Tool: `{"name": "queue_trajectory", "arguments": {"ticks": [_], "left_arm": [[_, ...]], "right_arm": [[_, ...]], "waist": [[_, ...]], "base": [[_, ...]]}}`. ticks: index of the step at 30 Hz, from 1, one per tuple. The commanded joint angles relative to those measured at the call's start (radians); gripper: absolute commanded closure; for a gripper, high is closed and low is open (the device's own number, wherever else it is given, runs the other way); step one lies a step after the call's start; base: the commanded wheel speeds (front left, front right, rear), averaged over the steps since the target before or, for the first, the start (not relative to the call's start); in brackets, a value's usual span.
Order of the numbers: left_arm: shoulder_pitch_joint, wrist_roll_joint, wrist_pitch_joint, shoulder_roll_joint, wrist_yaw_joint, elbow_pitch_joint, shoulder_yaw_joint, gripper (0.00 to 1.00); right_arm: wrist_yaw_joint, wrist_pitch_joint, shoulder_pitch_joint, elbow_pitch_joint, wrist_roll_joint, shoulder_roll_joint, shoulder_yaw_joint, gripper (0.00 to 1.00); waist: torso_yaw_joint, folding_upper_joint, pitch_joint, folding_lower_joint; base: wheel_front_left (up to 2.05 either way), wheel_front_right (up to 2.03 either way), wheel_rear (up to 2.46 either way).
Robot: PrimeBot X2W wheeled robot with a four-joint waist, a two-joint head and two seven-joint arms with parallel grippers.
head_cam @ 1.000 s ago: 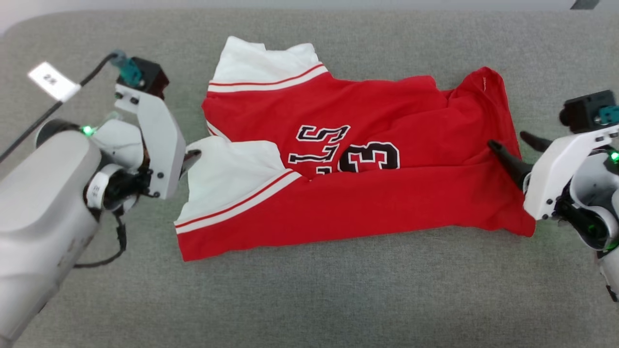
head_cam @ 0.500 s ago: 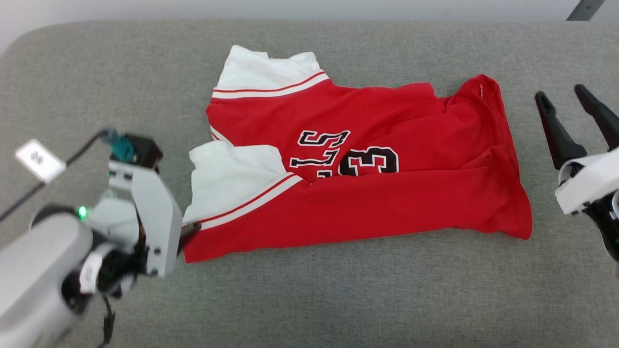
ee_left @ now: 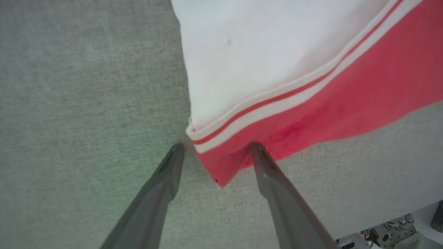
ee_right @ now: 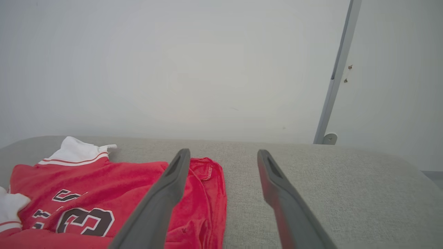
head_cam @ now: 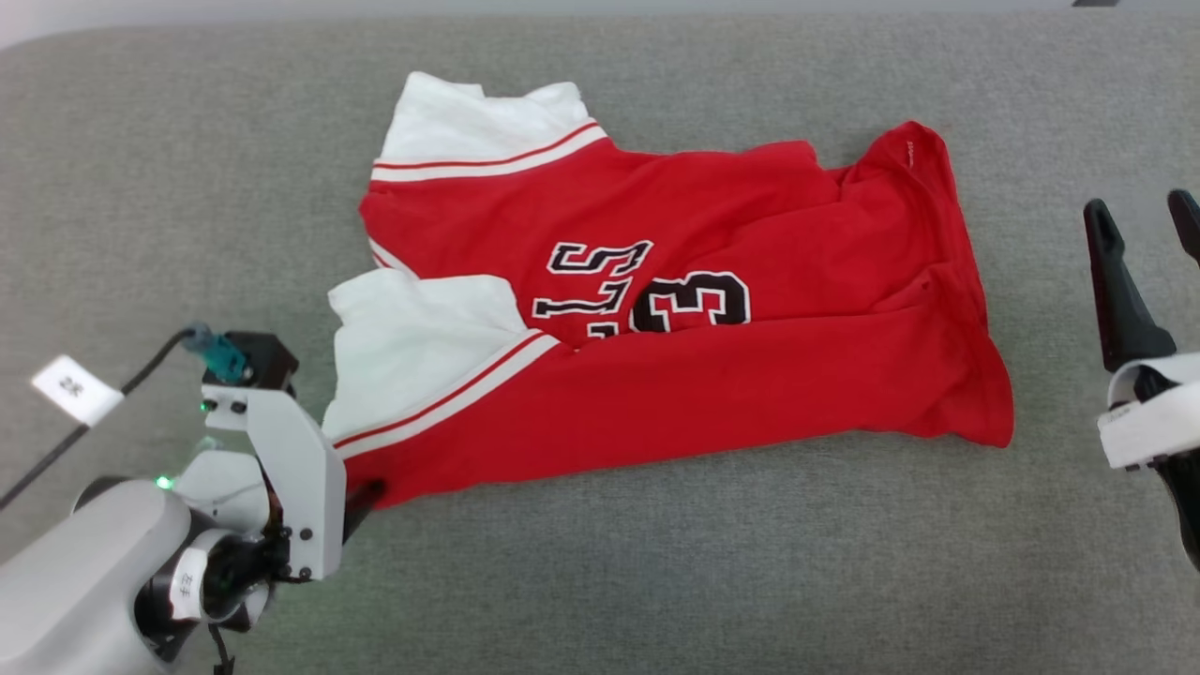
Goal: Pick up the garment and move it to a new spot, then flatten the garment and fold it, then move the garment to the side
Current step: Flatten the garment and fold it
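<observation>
Your grey cushion (head_cam: 600, 581) carries the garment (head_cam: 712, 394), half-folded, at centre. Your left gripper (ee_left: 216, 145) has jaws spread, straddling the red near-left corner. Your right gripper (head_cam: 1141, 202), jaws also spread, hangs near the right edge, not touching.

Left claw (ee_left: 216, 144) gapes, angled downward; right claw (ee_right: 223, 152) gapes, apparently held level.

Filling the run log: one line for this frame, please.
phase: folding | garment: half-folded on grey surface | left gripper: open, astride near-left corner | right gripper: open, clear of garment
</observation>
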Motion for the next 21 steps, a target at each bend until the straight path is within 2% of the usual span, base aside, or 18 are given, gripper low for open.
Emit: {"name": "queue_trajectory", "arguments": {"ticks": [1,7,8,9,10,14,21], "left_arm": [[0.013,-0.002,-0.003,-0.004,-0.004,0.011,-0.002,0.00],[0.031,-0.008,-0.013,-0.057,-0.027,0.112,-0.026,0.00],[0.030,-0.004,-0.020,-0.065,-0.033,0.126,-0.029,0.33],[0.031,-0.011,-0.027,-0.074,-0.036,0.141,-0.025,0.95],[0.031,-0.010,-0.021,-0.078,-0.047,0.151,-0.032,1.00],[0.030,-0.005,-0.030,-0.087,-0.078,0.170,-0.041,1.00],[0.031,0.000,-0.021,-0.090,-0.101,0.161,-0.057,1.00]], "right_arm": [[-0.002,0.001,0.010,-0.008,-0.005,0.004,-0.012,0.00],[-0.002,0.027,0.067,-0.061,-0.025,0.044,-0.055,0.00],[-0.002,0.038,0.077,-0.067,-0.024,0.048,-0.057,0.00],[-0.002,0.050,0.088,-0.073,-0.017,0.053,-0.063,0.00],[-0.002,0.066,0.099,-0.077,-0.011,0.055,-0.066,0.00],[-0.002,0.132,0.143,-0.094,0.024,0.065,-0.074,0.00],[-0.002,0.311,0.201,-0.101,0.102,0.081,-0.073,0.00]], "waist": [[-0.008,0.0000,0.006,0.0000],[-0.024,0.0000,0.013,0.0000],[-0.025,0.0000,0.012,0.0000],[-0.027,0.0000,0.012,0.0000],[-0.028,0.0000,0.012,0.0000],[-0.031,0.0000,0.009,0.0000],[-0.022,0.0000,0.011,0.0000]], "base": [[0.00,0.00,0.00],[0.00,0.00,0.00],[0.00,0.00,0.00],[0.00,0.00,0.00],[0.00,0.00,0.00],[0.00,0.00,0.00],[0.00,0.00,0.00]]}}
